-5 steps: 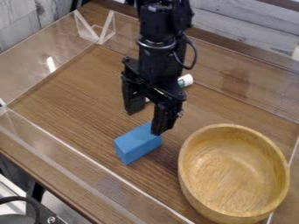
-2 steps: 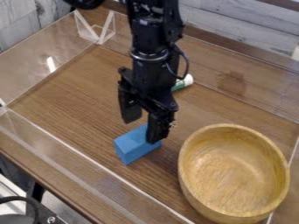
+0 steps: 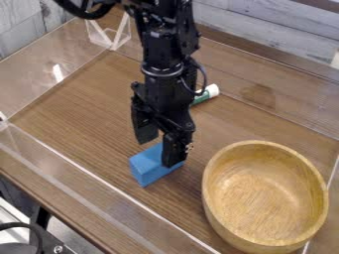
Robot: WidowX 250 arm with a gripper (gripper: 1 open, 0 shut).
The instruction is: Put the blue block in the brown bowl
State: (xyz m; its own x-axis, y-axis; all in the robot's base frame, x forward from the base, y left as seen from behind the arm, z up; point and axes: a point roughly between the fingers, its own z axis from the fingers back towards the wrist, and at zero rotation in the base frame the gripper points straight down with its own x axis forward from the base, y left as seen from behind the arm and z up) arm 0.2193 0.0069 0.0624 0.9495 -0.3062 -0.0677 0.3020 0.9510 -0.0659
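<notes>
With the arm (image 3: 162, 45) reaching down from the top of the view, hand (image 3: 161, 147) found pointing straight at the counter (image 3: 93, 109), directly over the blue block (image 3: 153, 169). Fingers (image 3: 176, 149) noted spread wide apart, nothing clamped between them; one dark finger seen at the right-hand end of the block, the other (image 3: 141, 127) toward its rear left. Cannot tell whether either fingertip touches the block or the wood beneath. Blue block observed lying flat on the dark wood-grain counter, its upper end hidden behind the hand, its lower front corner plainly in view. Brown bowl (image 3: 265, 193) recorded upright at the lower right, near the block but apart from it, a strip of bare counter between the two; interior showing light grain and no contents. Green-and-white marker (image 3: 205, 93) seen lying on the counter behind the arm, only its tip showing to the right of the black housing. Clear plastic walls (image 3: 34, 149) noted standing around the counter on the left and rear sides, with a small clear bracket (image 3: 109, 35) at the far left corner
</notes>
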